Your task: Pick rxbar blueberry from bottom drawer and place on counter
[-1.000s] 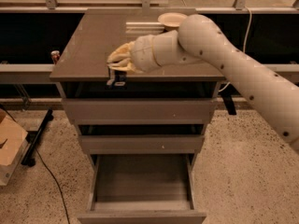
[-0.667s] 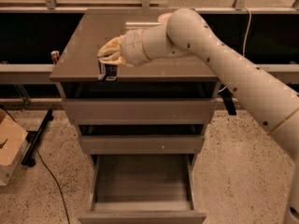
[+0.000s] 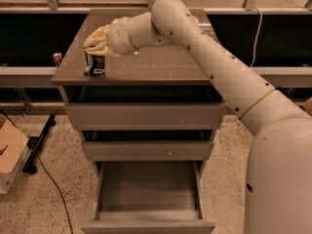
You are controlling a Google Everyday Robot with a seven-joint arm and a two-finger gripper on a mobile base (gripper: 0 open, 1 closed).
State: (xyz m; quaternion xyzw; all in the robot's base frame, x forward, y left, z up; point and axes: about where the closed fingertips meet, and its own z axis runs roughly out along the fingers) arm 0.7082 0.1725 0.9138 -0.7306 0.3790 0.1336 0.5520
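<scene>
Shifted since a second ago: my gripper (image 3: pixel 97 49) and the snack bar (image 3: pixel 95 66) it carries have travelled from mid-counter toward the left of the frame, ending at the front left corner of the counter (image 3: pixel 156 65).

Item 1. Arm (image 3: pixel 219 77): pale, thick, fills the lower right of the frame and rises diagonally to the upper left, crossing over the counter.

Item 2. Bottom drawer (image 3: pixel 146 186): pulled out toward the lower edge of the frame, its grey floor in view.

Item 3. Floor (image 3: pixel 48 213): speckled; a thin dark cable (image 3: pixel 56 194) trails across it at lower left.

Item 4. Cardboard box (image 3: pixel 9 152): at the left edge, beside the cabinet but well apart from it.

Item 5. Middle drawer (image 3: pixel 146 150) and top drawer (image 3: pixel 146 116): both pushed in, stacked above the open one.

Item 6. Counter: glossy grey-brown slab on top of the cabinet.

Item 7. Snack bar: dark wrapper with pale lettering, standing upright near the counter's front left edge, its lower end down at the surface; whether it bears on the slab I cannot tell.

Item 8. Gripper: directly above the bar, jaws clenched on its upper end.

Item 9. Red can (image 3: pixel 57 59): behind the counter's left edge, on the ledge at the left of the frame.
</scene>
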